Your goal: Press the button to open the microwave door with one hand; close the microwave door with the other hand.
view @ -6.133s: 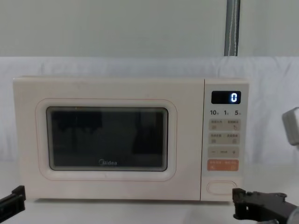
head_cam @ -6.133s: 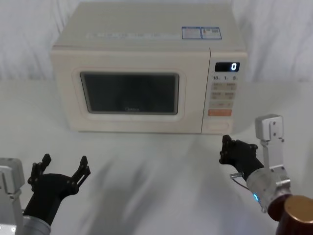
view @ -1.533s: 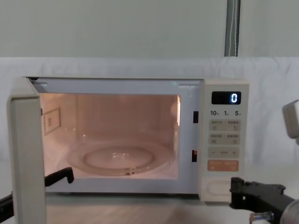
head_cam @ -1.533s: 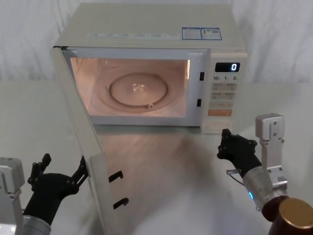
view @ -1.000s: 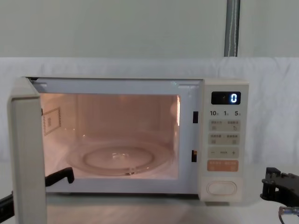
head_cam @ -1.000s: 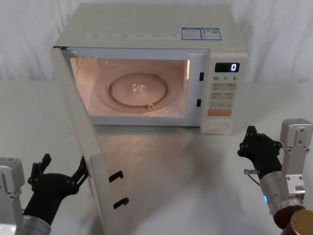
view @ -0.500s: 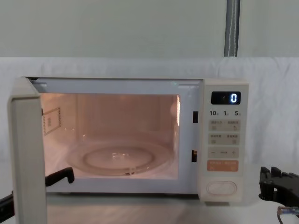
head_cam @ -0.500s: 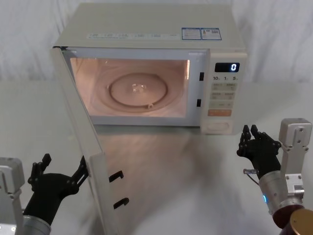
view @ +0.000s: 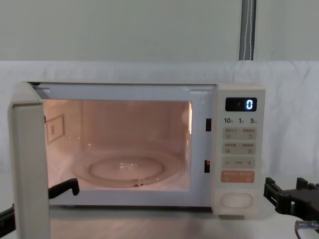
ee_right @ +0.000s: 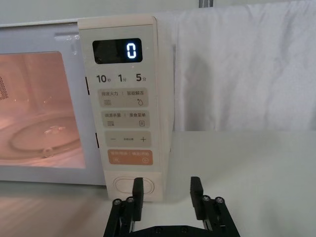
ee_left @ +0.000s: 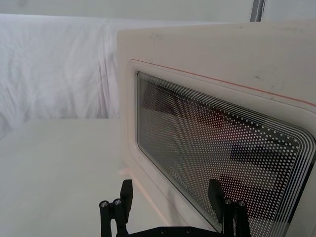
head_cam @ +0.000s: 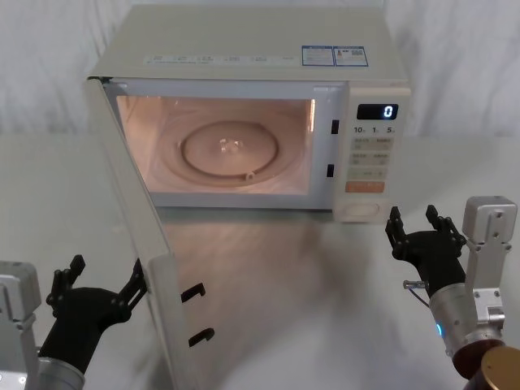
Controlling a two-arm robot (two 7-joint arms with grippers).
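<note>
A cream box-shaped microwave oven [head_cam: 244, 36] is seen standing on a white cloth-covered table [head_cam: 325, 317], with its cavity lit pinkish-orange and a round clear glass turntable [head_cam: 230, 153] lying inside. The microwave door [head_cam: 134, 236], a large cream panel with a dark rounded-rectangle window, is swung wide open on its hinge at the oven's left side, so that its free edge is brought forward toward the robot; in the chest view the door [view: 29, 164] is presented edge-on. The left gripper [head_cam: 99, 286], a black two-finger tool on a silver-grey cylindrical wrist, is held low just to the outer side of the door's free edge, with its fingers spread apart and nothing held between them; in the left wrist view the gripper [ee_left: 171, 195] is shown with the door's dotted window [ee_left: 222, 148] directly ahead of its fingertips, near but apart from them. The right gripper [head_cam: 416, 223], a black two-finger tool on a silver cylinder wrist with a glossy dark-brown joint behind it, is held above the table to the right of the oven's lower front corner, fingers likewise parted and empty. The button [ee_right: 133, 186], a wide cream oval key with a raised rim, is found at the foot of the control panel, just ahead of the right gripper [ee_right: 167, 191] and slightly toward its left finger, untouched; an orange rectangular key [ee_right: 130, 157] is set directly above the button. A digital display [ee_right: 117, 51] reading "0" is noted at the top of the panel.
</note>
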